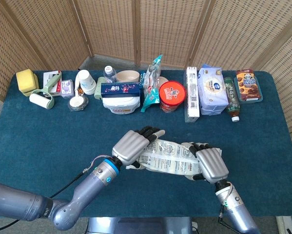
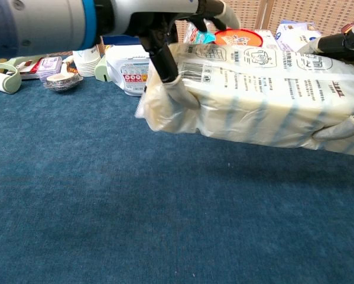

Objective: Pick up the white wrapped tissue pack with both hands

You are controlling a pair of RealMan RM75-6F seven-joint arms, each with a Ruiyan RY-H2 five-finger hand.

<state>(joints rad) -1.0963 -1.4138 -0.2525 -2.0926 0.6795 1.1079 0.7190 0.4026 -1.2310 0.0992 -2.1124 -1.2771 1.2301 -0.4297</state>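
Clearly the white wrapped tissue pack [image 1: 167, 157] is off the blue tablecloth [image 1: 48, 136]: the chest view shows a gap and a shadow under it, in front of the row of goods at the far edge. The left hand [image 1: 132, 146] is opening at the pack's left end, fingers over the top and a digit pressed into the soft wrapper below. The right hand [image 1: 211, 164] clasps the right end, fingers curled over the top edge.

Judging from this, the pack is already lifted and the left hand is releasing it to the right, and doing it well means keeping both ends level. The pack looks tilted, its left end a little higher in the chest view, so the right side probably needs to come level. The wrapper is slack at the left end and may slip or bunch, so squeeze should bear on the firm body of the pack, not on the loose film.

The head view gives the layout: both hands, the pack between them, and the red-lidded tub [image 1: 173, 95] and wet wipes pack [image 1: 212, 89] well behind. The chest view alone shows the clearance beneath the pack [image 2: 253, 97] and the underside grip, though there the right hand [image 2: 342, 44] is mostly cut off at the frame edge.
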